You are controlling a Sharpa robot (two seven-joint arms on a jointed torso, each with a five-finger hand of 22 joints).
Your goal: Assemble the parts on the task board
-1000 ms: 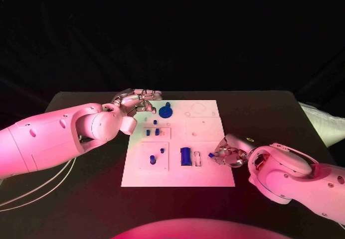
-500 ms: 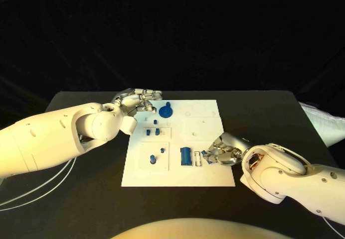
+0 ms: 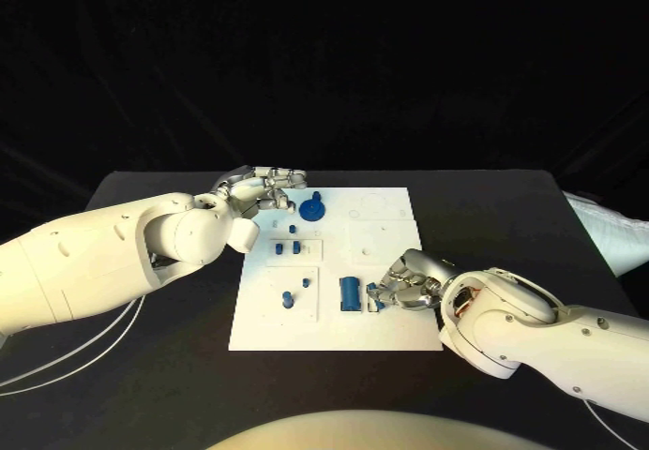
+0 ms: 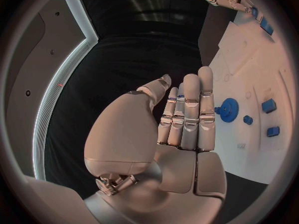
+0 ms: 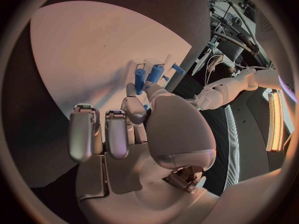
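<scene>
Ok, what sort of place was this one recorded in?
Probably a robotics lab test bench: a black table against a dark backdrop, a white rectangular task board carrying small blue plastic parts, and nothing domestic around.

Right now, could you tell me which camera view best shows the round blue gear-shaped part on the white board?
The left wrist view: the blue gear shows its toothed rim beside the left hand. The head view shows it smaller, near that hand's fingers. The right wrist view cannot settle it.
</scene>
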